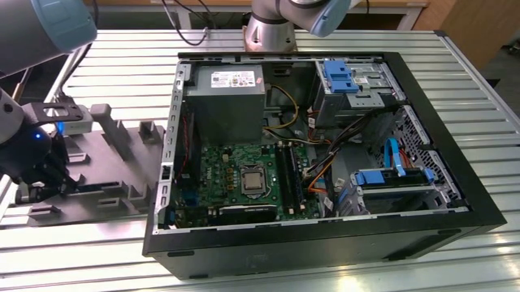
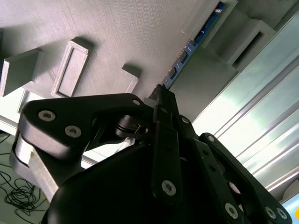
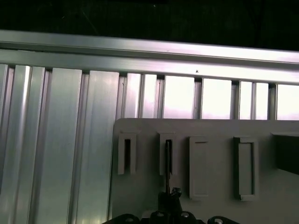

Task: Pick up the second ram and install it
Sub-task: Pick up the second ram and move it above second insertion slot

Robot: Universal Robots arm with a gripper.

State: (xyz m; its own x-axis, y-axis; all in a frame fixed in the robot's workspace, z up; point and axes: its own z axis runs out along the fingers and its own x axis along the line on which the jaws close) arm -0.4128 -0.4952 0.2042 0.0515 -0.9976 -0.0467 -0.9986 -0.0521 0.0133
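Arm's gripper (image 2: 160, 95) pinching the second ram (image 2: 187, 51) in the grey holder (image 2: 117, 37).
Its fingers (image 2: 164, 135) look nearly together on the stick's near end. The stick stands on edge in its slot, and its long axis runs straight away from the fingertips.

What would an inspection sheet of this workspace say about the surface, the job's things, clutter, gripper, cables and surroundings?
Surface: slatted aluminium table, carrying a grey fixture block and an open computer case.
Job's things: the second ram stands on edge in the grey fixture block. The green board lies inside the case.
Clutter: nothing seen.
Gripper: the gripper is at the fixture on the exterior view's left and appears closed on the ram's near end.
Cables: orange and yellow wires and a blue flat cable inside the case; black cables beyond the table.
Surroundings: another arm's base behind the case; a wooden panel.
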